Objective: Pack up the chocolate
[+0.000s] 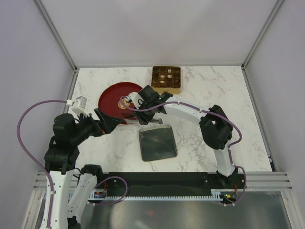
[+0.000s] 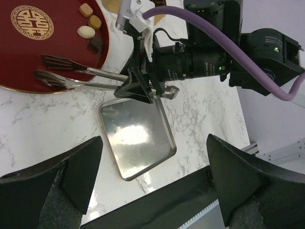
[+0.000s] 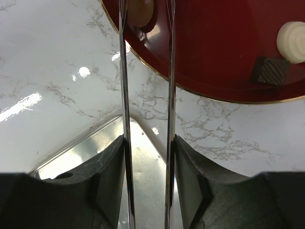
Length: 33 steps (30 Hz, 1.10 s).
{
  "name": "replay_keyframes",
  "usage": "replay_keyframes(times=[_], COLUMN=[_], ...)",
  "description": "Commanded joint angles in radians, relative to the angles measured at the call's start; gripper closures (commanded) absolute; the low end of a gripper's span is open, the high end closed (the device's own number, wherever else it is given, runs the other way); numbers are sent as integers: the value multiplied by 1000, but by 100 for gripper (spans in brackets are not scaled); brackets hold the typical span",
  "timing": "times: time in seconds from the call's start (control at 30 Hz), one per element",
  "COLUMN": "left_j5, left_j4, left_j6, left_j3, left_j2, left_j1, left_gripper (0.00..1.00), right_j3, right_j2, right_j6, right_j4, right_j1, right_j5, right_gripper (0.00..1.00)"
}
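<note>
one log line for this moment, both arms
right gripper: shut on tongs, tips over red dish | left gripper: open, empty | chocolate: pieces on red dish

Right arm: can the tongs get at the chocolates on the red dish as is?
Probably yes. The right hand holds the tongs with their tips over the red dish; the chocolates lie loose beside them with nothing between. The left hand hangs open, clear of that path.

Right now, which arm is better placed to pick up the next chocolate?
Right: its jaws hold the tongs, tips over the dish beside the chocolates. The left jaws are open and empty.
</note>
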Motion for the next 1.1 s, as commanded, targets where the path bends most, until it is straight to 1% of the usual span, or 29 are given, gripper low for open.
replay_keyframes(times=[0.0,0.13,0.23,0.47,0.57,0.77,0.9,1.03,1.07], left_j5=[5,-3,-2,-9,-12,-28,-32,-35,-32], left_j4=[-6,-11,-12,-15,-14,-12,-12,8,12], left_j6=[13,12,12,17,15,23,27,26,24], left_j3=[38,35,38,44,41,35,21,-2,-9], left_j2=[-15,-20,-18,-15,-14,-9,5,12,14], left_j1=[4,4,4,4,4,4,4,4,4], left_gripper=[2,2,2,2,2,2,2,2,2], right_j3=[68,73,63,62,69,120,151,154,155], right_j2=[33,30,21,-22,-30,-30,-53,-73,-73], right_j6=[-7,1,22,74,91,145,208,269,278], right_j4=[-28,-16,7,70,93,115,130,144,142], right_j1=[2,-5,-12,-41,-55,-98,-161,-225,-236], right_j5=[20,37,62,67,68,87,152,298,313], right_gripper=[50,53,57,67,69,69,69,69,69])
